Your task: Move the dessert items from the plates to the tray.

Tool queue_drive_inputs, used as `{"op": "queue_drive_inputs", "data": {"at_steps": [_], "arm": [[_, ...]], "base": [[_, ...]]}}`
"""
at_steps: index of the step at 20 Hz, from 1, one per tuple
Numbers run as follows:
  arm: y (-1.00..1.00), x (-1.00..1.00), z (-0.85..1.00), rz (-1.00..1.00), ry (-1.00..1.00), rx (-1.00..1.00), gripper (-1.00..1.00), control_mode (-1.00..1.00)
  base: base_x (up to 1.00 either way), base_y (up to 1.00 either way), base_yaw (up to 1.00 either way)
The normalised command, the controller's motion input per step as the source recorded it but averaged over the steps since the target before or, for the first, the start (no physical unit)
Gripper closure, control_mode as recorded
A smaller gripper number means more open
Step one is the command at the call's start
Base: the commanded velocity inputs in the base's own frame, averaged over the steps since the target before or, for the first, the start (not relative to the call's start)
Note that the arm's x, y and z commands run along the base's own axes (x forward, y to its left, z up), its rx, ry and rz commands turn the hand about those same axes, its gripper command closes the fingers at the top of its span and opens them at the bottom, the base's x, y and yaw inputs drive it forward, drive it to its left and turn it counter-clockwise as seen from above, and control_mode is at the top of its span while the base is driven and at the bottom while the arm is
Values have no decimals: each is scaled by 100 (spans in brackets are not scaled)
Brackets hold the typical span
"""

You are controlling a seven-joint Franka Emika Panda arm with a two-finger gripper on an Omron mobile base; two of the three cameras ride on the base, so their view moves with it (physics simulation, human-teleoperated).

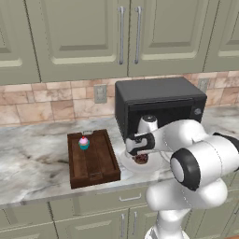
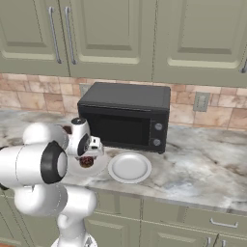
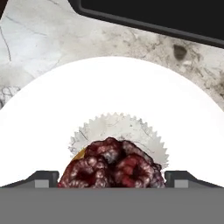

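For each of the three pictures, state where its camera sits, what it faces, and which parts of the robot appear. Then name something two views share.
Left base view: behind the arm's left, facing the tray with the cupcake; arm at lower right.
Right base view: behind its right, facing the microwave and bare plate; arm at lower left.
Hand view: on the hand, looking down at the berry-topped pastry; fingertips flank it.
Shared: the pastry's plate.

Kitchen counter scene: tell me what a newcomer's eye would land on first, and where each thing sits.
The white robot arm's hand is down over a pastry topped with dark red berries, its finger tips either side of it, on a round white plate in front of the black microwave. To the left, a pink-frosted cupcake in a teal wrapper already stands in the dark brown wooden tray. A second white plate lies bare to the right.
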Motion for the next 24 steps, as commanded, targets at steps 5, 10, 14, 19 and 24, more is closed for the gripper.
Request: {"op": "queue_drive_inputs", "data": {"at_steps": [5, 10, 14, 19, 24], "arm": [[0, -1, 1, 0, 0, 0, 100, -100], [0, -22, 51, 0, -1, 0, 100, -100], [0, -31, 89, 0, -2, 0, 100, -100], [14, -20, 71, 0, 0, 0, 100, -100], [45, -3, 25, 0, 0, 0, 100, -100]], "base": [[0, 0, 0], [0, 0, 0], [0, 0, 0], [0, 0, 0], [0, 0, 0]]}}
